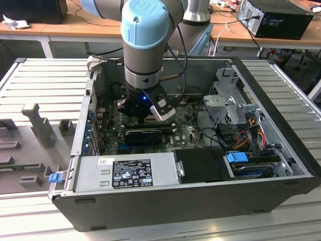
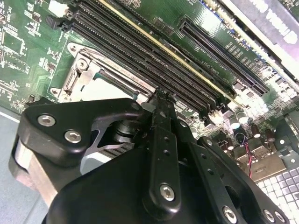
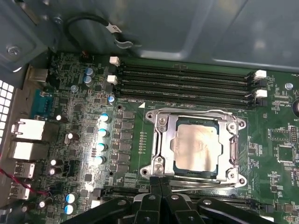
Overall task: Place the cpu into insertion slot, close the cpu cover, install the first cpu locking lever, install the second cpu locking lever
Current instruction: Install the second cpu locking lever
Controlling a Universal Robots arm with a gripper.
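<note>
In the first wrist view the cpu (image 3: 196, 145) lies flat in the socket, its pale metallic face showing through the open centre of the cpu cover (image 3: 232, 144), which lies down around it. One wire locking lever (image 3: 196, 112) runs along the socket's edge by the memory slots. Another locking lever (image 3: 205, 185) runs along the opposite edge. My gripper (image 3: 161, 181) is shut, its tips together at that second lever's end, at the socket's corner. In the second wrist view one black finger (image 2: 163, 112) reaches the socket frame (image 2: 88, 77). In the exterior view the gripper (image 1: 145, 119) hangs low inside the computer case.
Black memory slots (image 3: 187, 86) lie just beyond the socket. A long black expansion card (image 1: 145, 135) sits right beside the gripper, with the power supply (image 1: 125, 173) further out. The drive cage (image 1: 230, 100) and cables fill the case on the exterior view's right. Capacitors (image 3: 103, 140) line the socket's side.
</note>
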